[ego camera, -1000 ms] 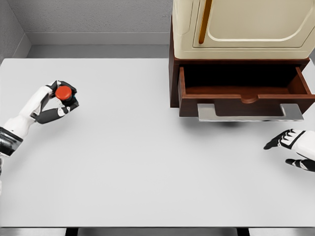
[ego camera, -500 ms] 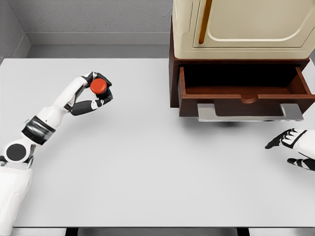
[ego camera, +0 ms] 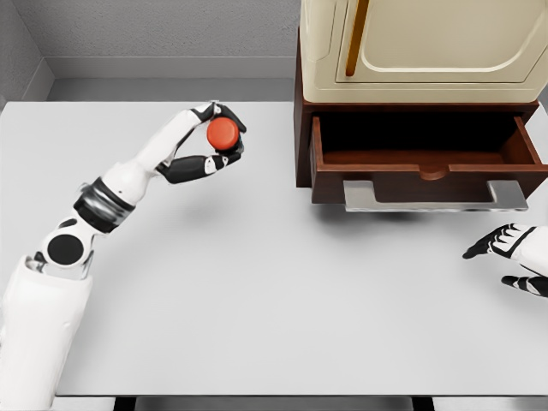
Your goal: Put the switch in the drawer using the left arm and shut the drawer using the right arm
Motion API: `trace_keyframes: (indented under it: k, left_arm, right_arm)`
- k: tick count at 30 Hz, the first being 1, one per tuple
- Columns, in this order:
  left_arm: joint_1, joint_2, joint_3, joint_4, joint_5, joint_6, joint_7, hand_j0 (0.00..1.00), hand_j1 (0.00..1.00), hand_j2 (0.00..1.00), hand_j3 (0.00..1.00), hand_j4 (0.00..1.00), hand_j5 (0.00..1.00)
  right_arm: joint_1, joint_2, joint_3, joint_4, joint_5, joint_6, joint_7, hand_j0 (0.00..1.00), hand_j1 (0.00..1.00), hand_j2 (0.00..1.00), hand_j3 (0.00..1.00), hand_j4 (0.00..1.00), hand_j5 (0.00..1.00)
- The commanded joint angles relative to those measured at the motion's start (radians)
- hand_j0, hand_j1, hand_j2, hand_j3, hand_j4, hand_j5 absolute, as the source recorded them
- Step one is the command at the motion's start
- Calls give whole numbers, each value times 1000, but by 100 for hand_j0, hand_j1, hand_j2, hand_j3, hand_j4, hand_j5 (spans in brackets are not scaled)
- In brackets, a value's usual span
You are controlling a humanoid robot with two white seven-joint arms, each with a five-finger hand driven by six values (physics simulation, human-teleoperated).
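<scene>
The switch point(ego camera: 223, 134), a black base with a round red button, is held in my left hand point(ego camera: 216, 139), fingers curled around it above the white table point(ego camera: 257, 282). It hangs left of the brown drawer point(ego camera: 424, 163), which stands pulled open with a metal handle point(ego camera: 435, 196) along its front and nothing visible inside it. My right hand point(ego camera: 514, 257) rests at the right edge of the table, below the drawer front, fingers spread and holding nothing.
A cream cabinet point(ego camera: 419, 43) sits on top of the brown drawer unit at the back right. A grey wall point(ego camera: 154, 30) runs behind the table.
My left arm has carried the switch up and to the right, from the table's left edge toward the drawer. The right hand has barely moved.
</scene>
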Motion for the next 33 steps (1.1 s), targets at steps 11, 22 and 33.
trace_keyframes:
  k: [11, 22, 33]
  left_arm:
    - [-38, -138, -5, -131, -321, -1, 1, 36, 36, 36, 36, 36, 36]
    - [-120, -207, -83, -130, -546, -4, 2, 36, 36, 36, 36, 36, 36]
    - [-152, -207, -171, -124, -738, 2, 2, 36, 36, 36, 36, 36, 36]
  right_arm:
    - [0, -14, 0, -13, -5, 0, 0, 74, 74, 74, 74, 74, 74]
    - [0, -11, 0, -12, -5, 0, 0, 74, 74, 74, 74, 74, 74]
    - [0, -11, 0, -10, -5, 0, 0, 74, 74, 74, 74, 74, 74]
